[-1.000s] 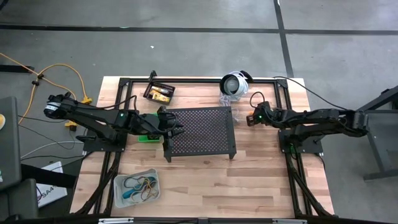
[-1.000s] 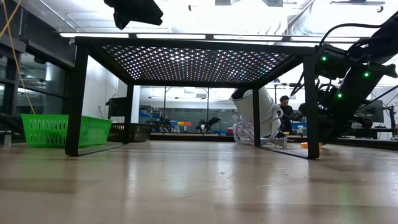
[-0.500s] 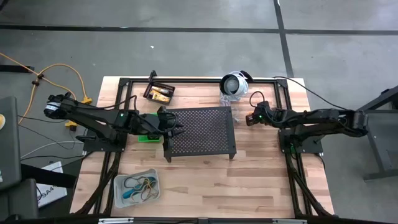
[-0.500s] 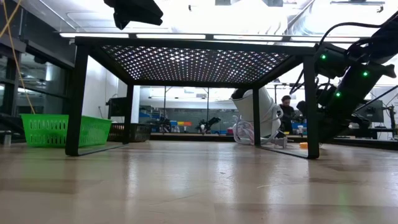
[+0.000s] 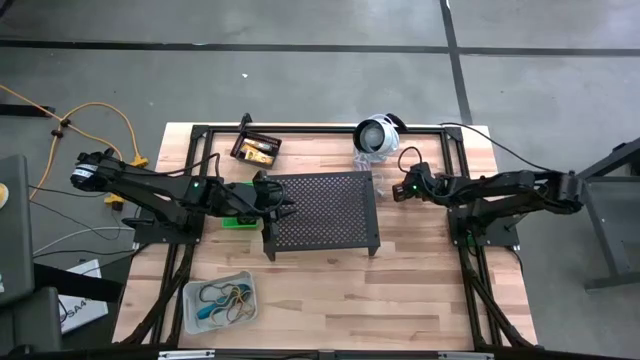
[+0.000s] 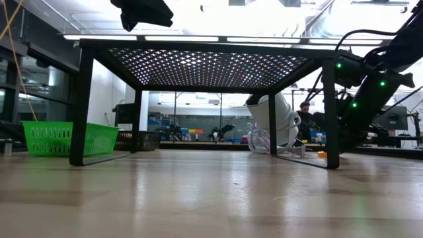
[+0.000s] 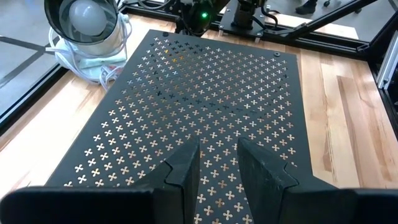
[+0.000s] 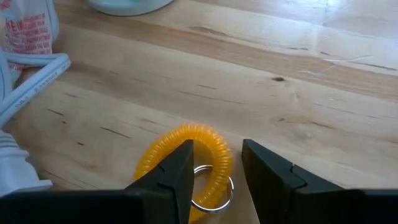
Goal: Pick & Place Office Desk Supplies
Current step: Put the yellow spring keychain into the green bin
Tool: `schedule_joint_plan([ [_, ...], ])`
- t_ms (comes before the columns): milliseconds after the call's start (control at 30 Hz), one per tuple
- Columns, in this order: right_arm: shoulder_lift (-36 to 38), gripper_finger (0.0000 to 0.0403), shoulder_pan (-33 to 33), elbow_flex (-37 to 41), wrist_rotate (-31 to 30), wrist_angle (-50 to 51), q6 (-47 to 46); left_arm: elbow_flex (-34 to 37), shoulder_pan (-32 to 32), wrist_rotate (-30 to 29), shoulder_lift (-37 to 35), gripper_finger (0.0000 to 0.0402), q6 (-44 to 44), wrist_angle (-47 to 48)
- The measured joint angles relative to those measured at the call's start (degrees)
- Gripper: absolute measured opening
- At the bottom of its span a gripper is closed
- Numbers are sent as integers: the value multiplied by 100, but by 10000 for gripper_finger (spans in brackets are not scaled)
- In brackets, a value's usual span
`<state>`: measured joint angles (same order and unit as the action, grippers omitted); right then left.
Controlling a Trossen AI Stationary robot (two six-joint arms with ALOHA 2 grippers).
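An orange coil loop [image 8: 163, 149] with a silver ring [image 8: 217, 194] lies flat on the wood, right of the black stand [image 5: 322, 208]. My right gripper [image 8: 217, 152] is open just above it, one finger over the coil's middle and the other past its edge. In the high view my right gripper [image 5: 398, 188] sits beside the stand's right edge. My left gripper [image 7: 217, 155] is open and holds nothing, hovering over the stand's left end [image 5: 272, 198]. The green bin [image 5: 238, 221] lies under the left arm. The black bin [image 5: 256, 150] and the clear bin [image 5: 220, 300] with bands stand apart. My right gripper comes at the orange coil loop [image 8: 205, 138] from above, slanting. One finger [image 8: 177, 165] covers part of the coil. Whether it touches the coil I cannot tell. The coil lies flat on the table.
The round white-and-silver device [image 5: 377, 135] and its bundled cable [image 8: 31, 74] lie close beyond the coil. The stand's legs [image 6: 332, 112] reach the table beside the right arm. Bare wood shows near the front edge [image 5: 400, 300]. The green bin [image 6: 63, 137] shows at the low view's left.
My right gripper has moved down a little and slightly toward the table's left, nearer the orange coil. The left arm and all the bins have kept still.
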<state>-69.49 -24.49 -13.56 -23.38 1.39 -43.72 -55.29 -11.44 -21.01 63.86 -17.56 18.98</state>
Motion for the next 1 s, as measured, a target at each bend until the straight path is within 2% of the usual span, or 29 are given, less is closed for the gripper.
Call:
schedule_joint_plan([
  [167,-5,116,-2,0,7,17,6,0,0,1,0,104,0,0],
  [700,-7,33,-2,13,-18,37,46,0,0,1,0,104,-2,0],
  [1000,-7,27,0,13,-28,39,133,0,0,1,0,104,-1,0],
])
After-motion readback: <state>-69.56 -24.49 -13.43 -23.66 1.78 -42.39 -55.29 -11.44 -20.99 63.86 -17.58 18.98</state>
